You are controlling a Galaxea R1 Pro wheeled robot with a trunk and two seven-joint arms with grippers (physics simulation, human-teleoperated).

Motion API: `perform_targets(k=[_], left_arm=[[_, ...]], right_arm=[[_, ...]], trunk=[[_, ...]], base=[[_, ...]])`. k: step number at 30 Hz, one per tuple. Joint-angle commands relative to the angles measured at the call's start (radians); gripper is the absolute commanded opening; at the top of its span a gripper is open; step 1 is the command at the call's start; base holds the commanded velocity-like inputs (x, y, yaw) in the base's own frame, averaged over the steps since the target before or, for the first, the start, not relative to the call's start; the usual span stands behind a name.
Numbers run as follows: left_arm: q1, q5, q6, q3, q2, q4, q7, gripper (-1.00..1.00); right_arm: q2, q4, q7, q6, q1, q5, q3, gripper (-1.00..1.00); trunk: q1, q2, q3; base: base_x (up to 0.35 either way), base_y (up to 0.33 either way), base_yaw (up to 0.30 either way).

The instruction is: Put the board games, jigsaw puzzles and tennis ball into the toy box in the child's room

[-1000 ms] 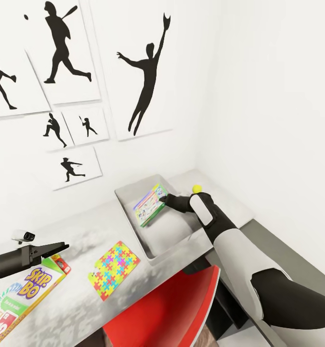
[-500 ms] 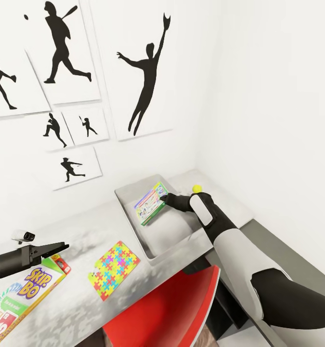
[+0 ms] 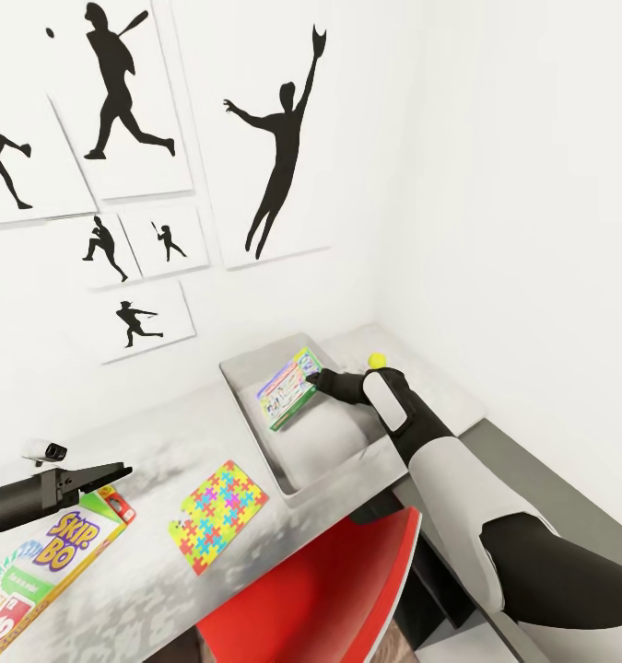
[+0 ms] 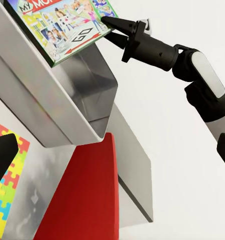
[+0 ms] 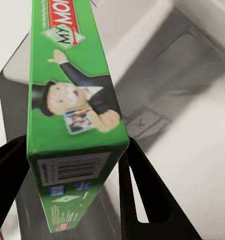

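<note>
Head view: the right gripper (image 3: 316, 379) pinches the green-edged printed board game box (image 3: 288, 389) tilted above the shallow light grey toy box (image 3: 255, 416), where release might leave it propped on the wall; left wrist view: same clamp, the left gripper's state undeterminable; right wrist view: fingers (image 5: 137, 195) straddle its edge.

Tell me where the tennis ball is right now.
In the head view the tennis ball sits on the table near the far right corner, just beyond the right arm and right of the toy box.
</note>
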Motion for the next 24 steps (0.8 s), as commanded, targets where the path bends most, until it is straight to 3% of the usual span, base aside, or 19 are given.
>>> perform_targets(k=[1,24], left_arm=[[-0.001,-0.001,0.011,0.000,0.000,0.000,-0.004,1.00],[-0.001,-0.001,0.011,0.000,0.000,0.000,-0.004,1.00]], right_arm=[[0.000,-0.002,-0.007,0.003,-0.001,-0.007,0.001,-1.00],[0.000,-0.005,-0.006,0.004,-0.003,-0.008,0.001,-1.00]], trunk=[[0.001,-0.002,-0.002],[0.001,-0.002,-0.031]], base=[[0.000,0.000,0.000],[0.000,0.000,0.055]])
